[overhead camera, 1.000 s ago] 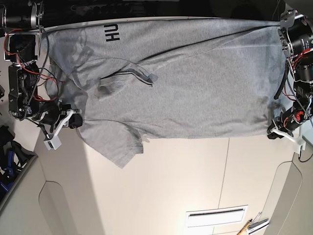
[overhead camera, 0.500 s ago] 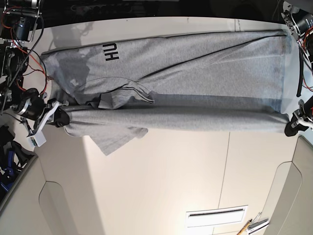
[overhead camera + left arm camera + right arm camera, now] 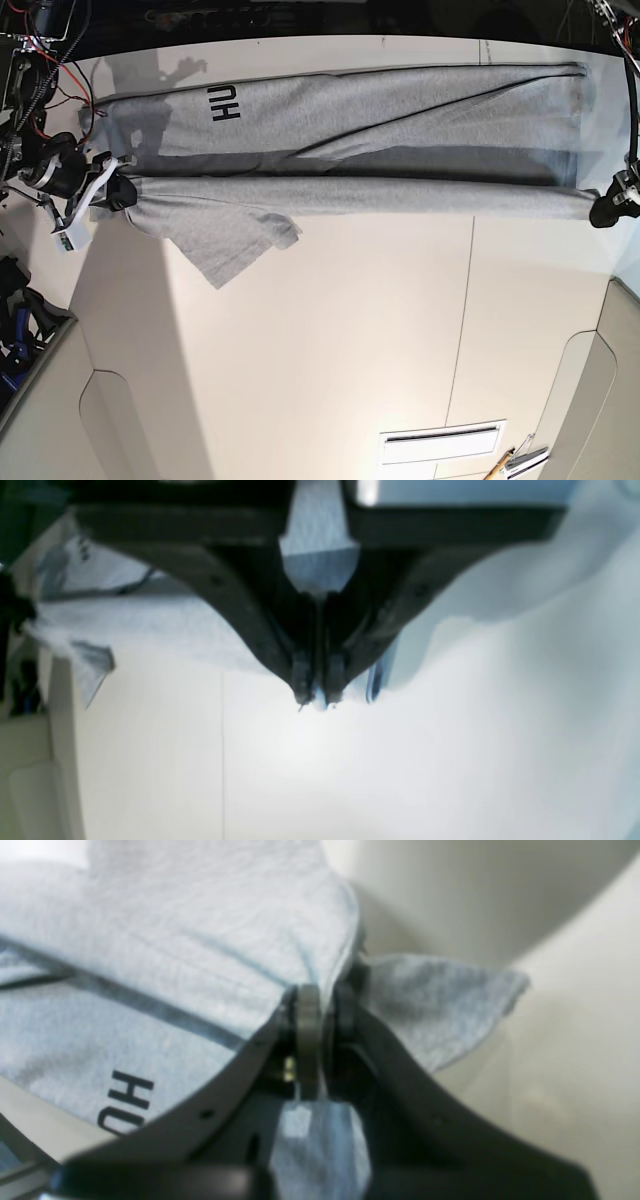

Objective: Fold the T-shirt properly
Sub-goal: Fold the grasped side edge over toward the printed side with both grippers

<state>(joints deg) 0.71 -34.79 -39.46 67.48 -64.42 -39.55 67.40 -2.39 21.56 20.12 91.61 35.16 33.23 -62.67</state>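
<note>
**First lengthwise fold under way**

Shirt (image 3: 400, 110) stretched across far counter (image 3: 330, 340), near edge lifted taut. Left tool (image 3: 318, 700) and right tool (image 3: 325, 1005) both clamped on shirt. Sleeve dangling. Fold unlaid; further folds remaining.

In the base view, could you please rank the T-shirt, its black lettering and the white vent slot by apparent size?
1. T-shirt
2. White vent slot, nearer the camera, perhaps flattered
3. Black lettering

I'm looking at a robotics lab: bare cream table (image 3: 330, 330), two arms with exposed red wiring (image 3: 30, 70) at 9 and 3 o'clock, pens (image 3: 515, 462) lying at 5 o'clock
</note>
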